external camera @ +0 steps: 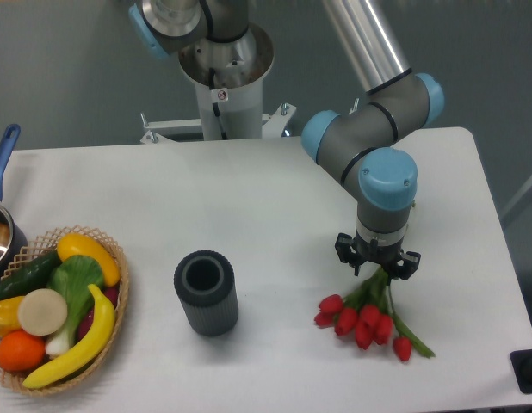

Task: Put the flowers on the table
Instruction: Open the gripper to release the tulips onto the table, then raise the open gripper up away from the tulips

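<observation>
The flowers [366,320] are a bunch of red tulips with green stems, at the front right of the white table [249,198]. The heads fan out low over or on the tabletop, and I cannot tell whether they touch it. The stems are under my gripper [377,268]. The gripper points straight down right above the bunch and is open. Its fingertips are hidden under its own black body. One green stem or leaf sticks out toward the front right.
A dark ribbed cylinder [206,292] stands upright and empty to the left of the flowers. A wicker basket [120,297] of toy fruit and vegetables sits at the front left. A pot with a blue handle [3,172] is at the left edge. The arm's base [225,77] is at the back.
</observation>
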